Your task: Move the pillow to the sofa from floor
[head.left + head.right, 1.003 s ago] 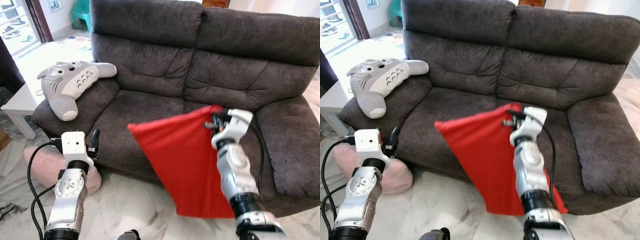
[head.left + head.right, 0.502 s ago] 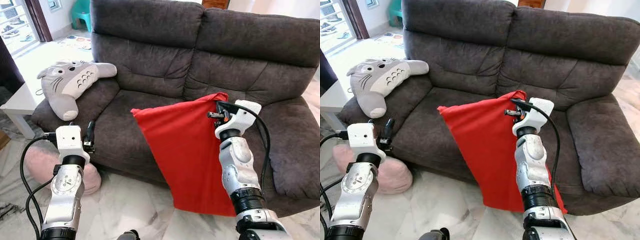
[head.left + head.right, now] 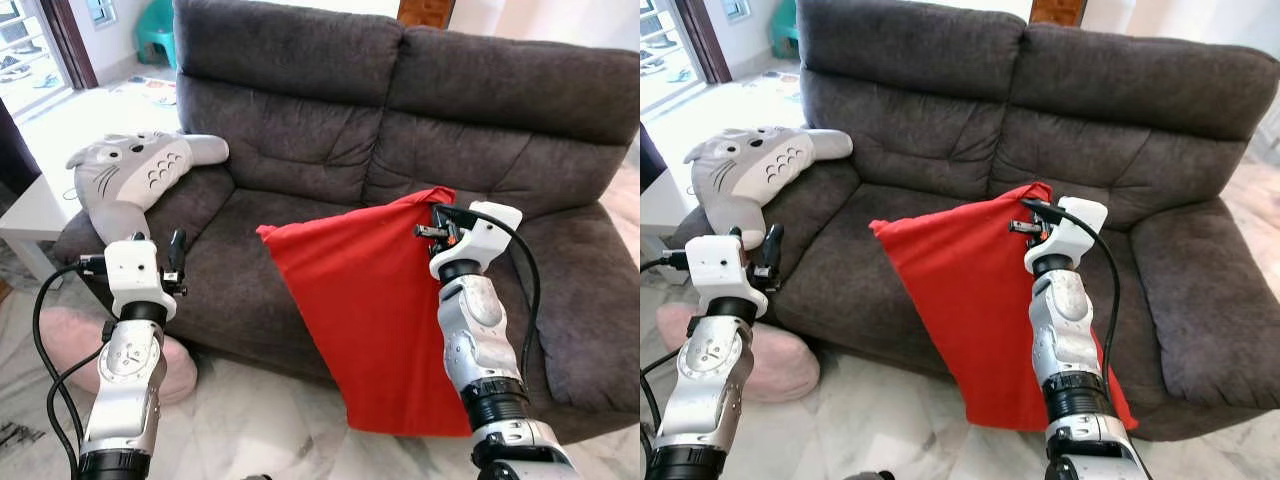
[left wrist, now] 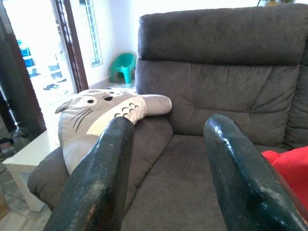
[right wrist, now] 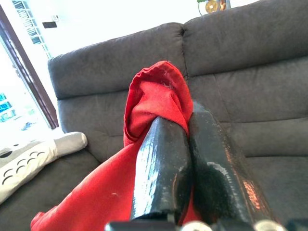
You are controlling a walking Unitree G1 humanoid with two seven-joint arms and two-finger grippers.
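- Compared with a second ago, the red pillow (image 3: 372, 312) hangs a little higher and closer to the sofa (image 3: 300, 90), its top corner now level with the seam of the backrest; the right gripper (image 5: 185, 144) still pinches that corner, fingers closed tight on the fabric.
- The left gripper (image 4: 166, 163) has risen slightly, and its fingers (image 4: 96, 183) stand wide apart, holding nothing.
- The pillow dangles in front of the seat, its lower tip at 6 o'clock reaching toward the marble floor (image 3: 260, 430).
- A grey plush toy (image 3: 135, 180) lies on the armrest at 9 o'clock; a pink cushion (image 3: 70, 335) sits on the floor below it, beside a white table (image 3: 25, 215).
- The left wrist view adds a green chair (image 4: 122, 65) by the doorway.
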